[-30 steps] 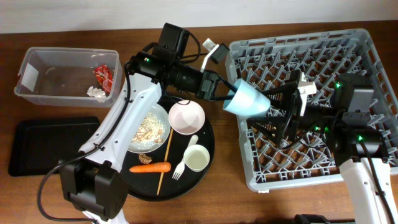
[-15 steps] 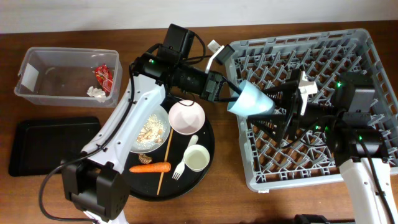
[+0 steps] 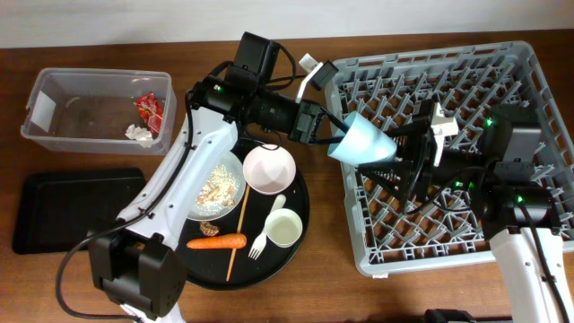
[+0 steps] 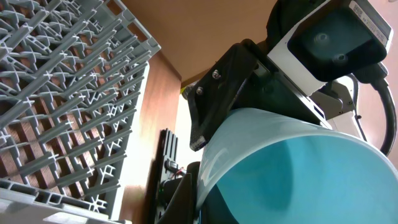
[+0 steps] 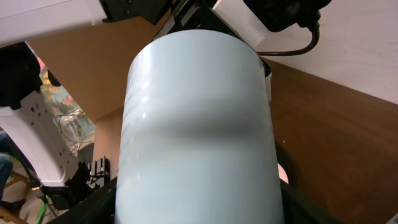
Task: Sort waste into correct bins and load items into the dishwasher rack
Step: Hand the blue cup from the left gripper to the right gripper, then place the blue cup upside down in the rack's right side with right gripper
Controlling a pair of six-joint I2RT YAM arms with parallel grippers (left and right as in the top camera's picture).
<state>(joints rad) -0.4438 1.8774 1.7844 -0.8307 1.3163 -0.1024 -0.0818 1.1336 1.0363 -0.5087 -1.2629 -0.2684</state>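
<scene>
large grey dishwasher rack (image 3: 430,258) on the right of the table (image 3: 108,269). above its left edge, tipped sideways in the air: light blue cup (image 3: 361,144), rim pinched between left gripper (image 3: 330,133) jaws, base between right gripper (image 3: 393,159) jaws, spread wide; contact there impossible to tell.

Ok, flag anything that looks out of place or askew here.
The light blue cup is tipped on its side over the dishwasher rack's left part, clamped in the left arm's jaws, not seated on the pegs. A carrot lies loose on the round black tray.
</scene>
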